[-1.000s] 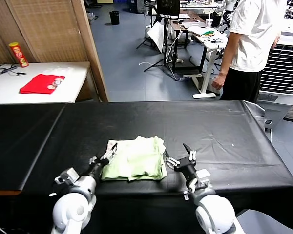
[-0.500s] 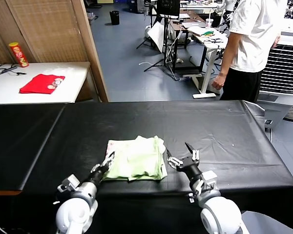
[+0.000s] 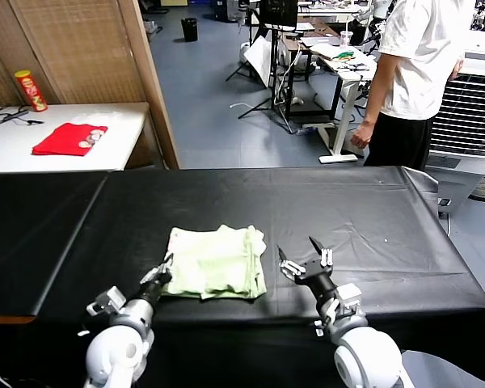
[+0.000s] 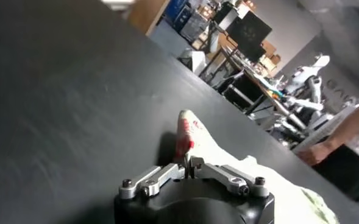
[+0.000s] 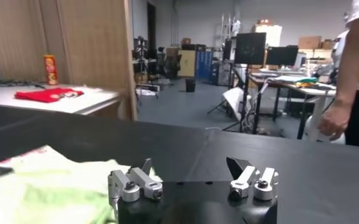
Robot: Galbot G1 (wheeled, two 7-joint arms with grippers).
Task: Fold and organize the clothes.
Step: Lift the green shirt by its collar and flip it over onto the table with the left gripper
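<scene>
Left gripper (image 3: 163, 270) is clenched on the near-left corner of the T-shirt (image 3: 217, 263); right gripper (image 3: 304, 259) hovers spread wide just beside the T-shirt.

head: looks down and forward over the black table (image 3: 372, 210), room behind
left wrist: sits low behind its gripper (image 4: 188, 172), skimming the cloth
right wrist: low, facing across the table
shared: green shirt (image 3: 214, 263)

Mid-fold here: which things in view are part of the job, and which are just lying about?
Job:
- mint-green T-shirt, folded on the black table
- left gripper, shut on its near left corner
- right gripper, open beside it

Lying about:
- red cloth on the white side table
- snack can
- bystander
</scene>
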